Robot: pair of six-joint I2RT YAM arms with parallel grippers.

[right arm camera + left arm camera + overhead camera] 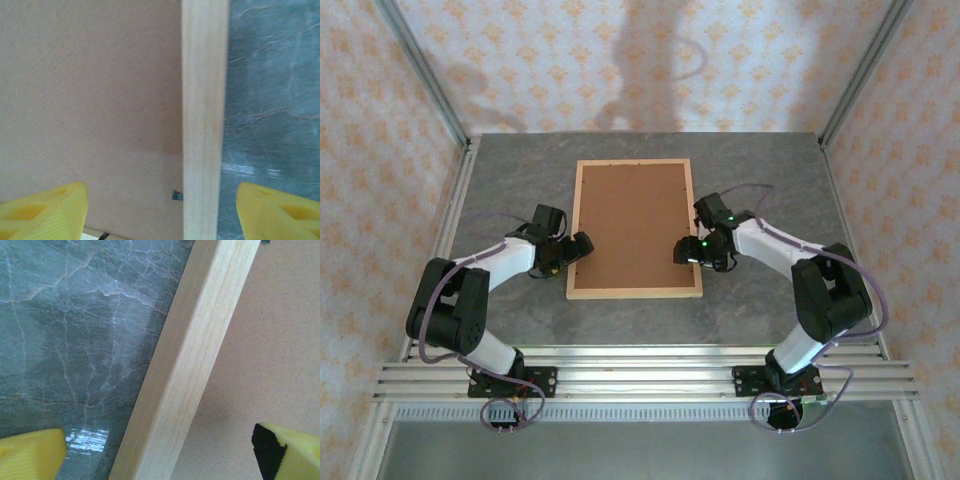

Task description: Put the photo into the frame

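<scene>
Top external: one frame [634, 293]

Back wall [550, 60]: we see cream wallpaper with a repeating pale orange floral motif, crossed by soft grey shadows [650, 60].
Side walls: we find the same wallpaper on the left [370, 150] and on the right [920, 150].
Corner posts [425, 70]: we see metal bars where the walls meet.
Table [500, 160]: we see a grey, marble-veined top; the left wrist view catches a bright glare patch [87, 440].
Near edge: we see ribbed aluminium rails [640, 370] running across.
Light: it looks soft and even to us.
</scene>
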